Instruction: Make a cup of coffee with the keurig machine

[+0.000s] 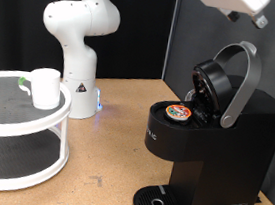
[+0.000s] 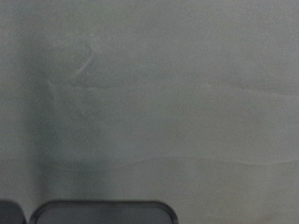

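The black keurig machine [image 1: 208, 141] stands at the exterior view's right with its grey-handled lid [image 1: 238, 85] raised. A foil-topped coffee pod [image 1: 179, 113] sits in the open holder. The round drip tray [image 1: 157, 203] at its base holds nothing. The white cup [image 1: 45, 88] stands on the top shelf of a white round rack [image 1: 13, 128] at the exterior view's left. Only a part of the arm's hand [image 1: 235, 6] shows at the exterior view's top edge, above the machine; its fingers are in view. The wrist view shows a plain grey surface and dark gripper parts [image 2: 103, 215] at one edge.
The white robot base [image 1: 80, 35] stands at the back between the rack and the machine. The rack has a second, lower shelf [image 1: 5, 157]. A dark curtain hangs behind the wooden table [image 1: 99, 168].
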